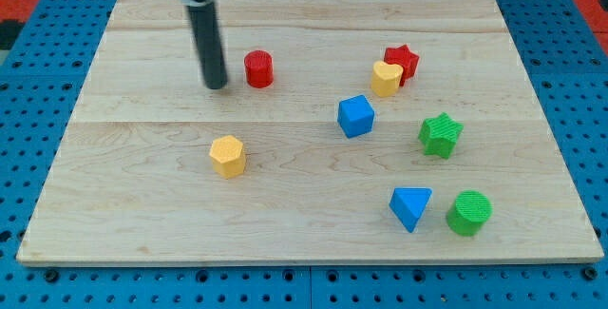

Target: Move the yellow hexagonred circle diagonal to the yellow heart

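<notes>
The yellow hexagon [227, 155] lies left of the board's middle. The red circle [258, 68] stands in the upper middle. The yellow heart [386, 78] sits at the upper right, touching the red star [403, 63] behind it. My tip [217, 86] rests on the board just left of the red circle, a small gap apart, and above the yellow hexagon.
A blue cube [355, 115] lies below and left of the heart. A green star [440, 134] is at the right. A blue triangle [410, 206] and a green circle [469, 212] sit at the lower right. The wooden board [142, 214] ends on a blue perforated table.
</notes>
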